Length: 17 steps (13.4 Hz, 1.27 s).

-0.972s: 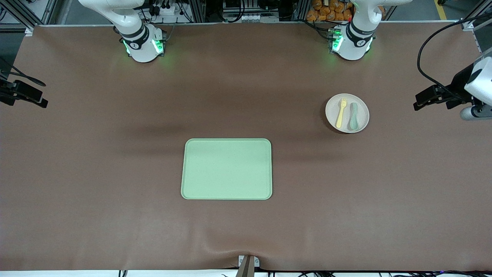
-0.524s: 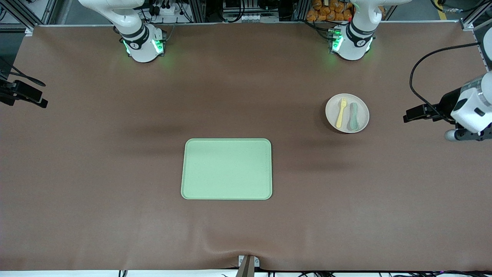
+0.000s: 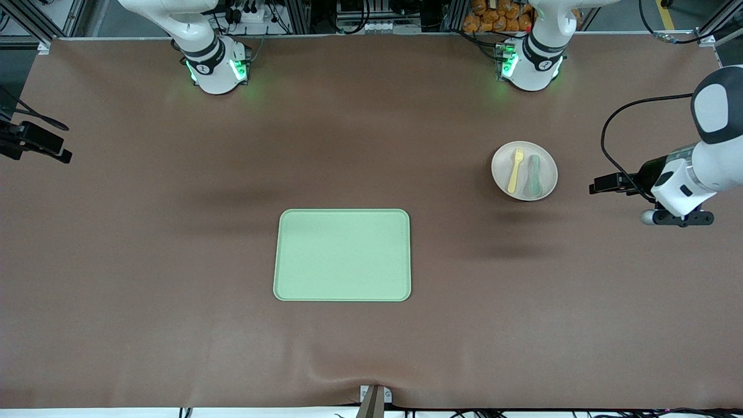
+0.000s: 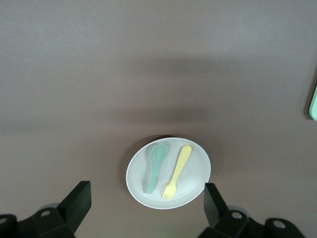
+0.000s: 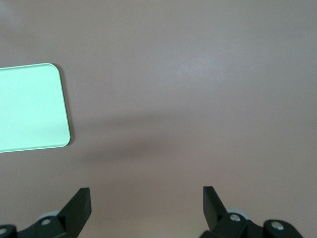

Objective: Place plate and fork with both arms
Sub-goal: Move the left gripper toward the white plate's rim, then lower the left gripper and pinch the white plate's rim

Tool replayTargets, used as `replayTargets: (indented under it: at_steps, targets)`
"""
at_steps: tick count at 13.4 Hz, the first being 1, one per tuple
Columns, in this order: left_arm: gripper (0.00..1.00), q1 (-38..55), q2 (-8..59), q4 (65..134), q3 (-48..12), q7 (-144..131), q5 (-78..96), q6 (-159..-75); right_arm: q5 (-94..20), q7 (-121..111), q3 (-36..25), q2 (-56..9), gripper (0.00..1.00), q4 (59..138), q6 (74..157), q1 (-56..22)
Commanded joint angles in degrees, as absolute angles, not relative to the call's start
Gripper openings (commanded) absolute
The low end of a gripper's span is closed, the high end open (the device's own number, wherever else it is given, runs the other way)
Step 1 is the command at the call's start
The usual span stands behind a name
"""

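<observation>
In the left wrist view the left gripper (image 4: 146, 203) stood wide open and empty, its two black fingers (image 4: 77, 201) cut off by the lower edge of the frame, with the plate (image 4: 168, 173) showing in the gap between them, low in the centre. The fork (image 4: 177, 171) and a grey-green spoon (image 4: 155, 167) lay side by side on that plate, apart from each other. In the front view the same gripper (image 3: 603, 186) hung at the right edge, over bare table toward the left arm's end, well apart from the plate (image 3: 524, 170) in the upper right, and its fingers were too dark and small there to tell apart. The right gripper (image 5: 146, 206) was likewise spread wide and held nothing, its fingers (image 5: 78, 204) clipped by the bottom of the right wrist view, over bare brown table (image 5: 198, 99). That arm waited; in the front view only a dark part of it (image 3: 35, 142) showed, cut off at the left edge. A corner of the pale green tray (image 5: 29, 106) sat at the left of the right wrist view; the front view alone showed the tray (image 3: 342, 255) whole, at lower centre. No writing could be read anywhere.
</observation>
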<state>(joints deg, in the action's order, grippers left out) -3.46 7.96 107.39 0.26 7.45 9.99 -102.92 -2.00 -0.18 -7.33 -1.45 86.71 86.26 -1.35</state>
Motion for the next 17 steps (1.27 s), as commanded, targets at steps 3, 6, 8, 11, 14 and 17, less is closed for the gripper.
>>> replayTargets:
  at_steps: [3, 6, 8, 11, 14, 17]
  targets:
    - [1.00, -5.4, 5.5, 120.0, -0.3, 12.7, 12.5, -113.2, -2.8, 0.9, -7.2, -2.1, 1.00, 86.3, 86.3, -1.5]
    - [1.00, -5.4, 5.2, 126.2, -0.4, 14.6, 12.6, -119.2, -2.8, 0.8, -7.2, -2.1, 1.00, 86.4, 86.2, -1.2]
    - [1.00, -5.8, 5.7, 127.4, -0.3, 16.9, 12.6, -120.8, -2.8, 0.8, -7.2, -2.4, 1.00, 86.4, 86.3, -1.4]
    - [1.00, -6.2, 6.1, 131.8, -0.3, 20.3, 13.2, -125.0, -2.8, 0.8, -7.2, -2.7, 1.00, 86.4, 86.3, -1.8]
    - [1.00, -8.7, 8.3, 135.6, -0.3, 27.4, 18.2, -129.3, -2.8, 0.7, -7.2, -2.6, 1.00, 86.4, 86.1, -1.7]
    - [1.00, -9.4, 11.0, 136.0, -0.4, 29.9, 21.4, -129.9, -2.6, 0.6, -7.2, -2.5, 1.00, 86.4, 86.2, -1.8]
